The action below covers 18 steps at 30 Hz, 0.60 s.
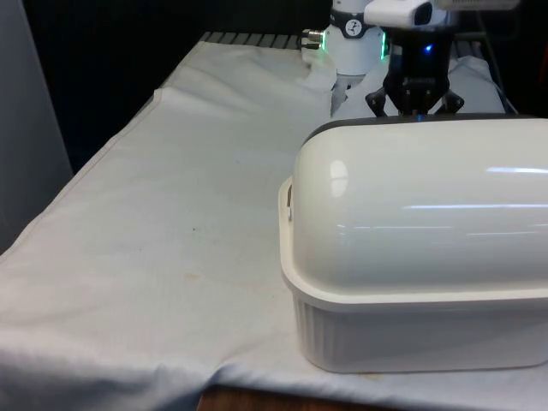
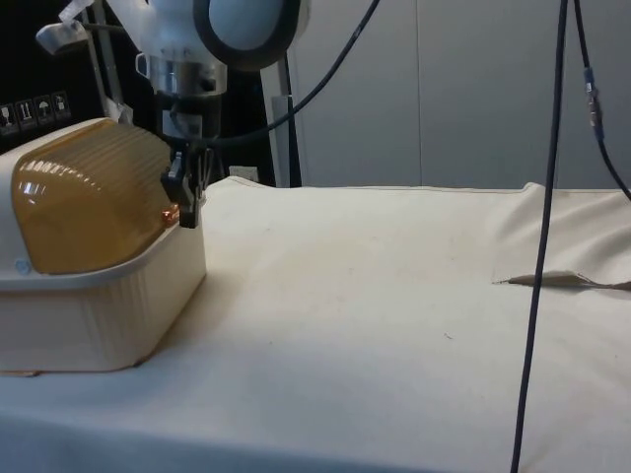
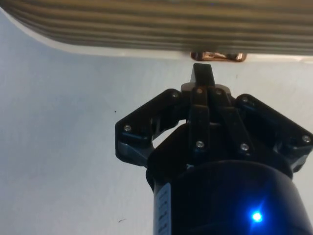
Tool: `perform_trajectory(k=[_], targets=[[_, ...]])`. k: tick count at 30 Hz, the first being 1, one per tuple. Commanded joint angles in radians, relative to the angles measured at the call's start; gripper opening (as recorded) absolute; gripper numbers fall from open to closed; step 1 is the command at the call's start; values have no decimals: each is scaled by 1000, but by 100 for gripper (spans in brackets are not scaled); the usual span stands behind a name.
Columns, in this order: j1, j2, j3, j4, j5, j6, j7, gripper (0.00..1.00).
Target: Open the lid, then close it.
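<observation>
Now my fingers [image 3: 202, 73] sit pressed together at the lid's copper handle [image 3: 217, 56].
Seen from the side, the bread box [image 2: 94, 310] stands on the desk [image 2: 375, 296] at that view's left, its ribbed amber lid [image 2: 84, 197] down over the cream base. My gripper [image 2: 182, 197] hangs at the lid's lower front edge, fingers clenched with nothing between them, their tip just short of the handle; I cannot tell if they touch it. From the front, the box's white back [image 1: 419, 214] hides the fingers, and the gripper body [image 1: 417, 90] rises behind it.
</observation>
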Motion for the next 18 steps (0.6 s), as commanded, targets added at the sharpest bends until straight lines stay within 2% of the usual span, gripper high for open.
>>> perform_trajectory(k=[1,18], targets=[[-1,4,2,6,4,2,-2,0],[3,-1,-1,19,-4,-17,0,0]])
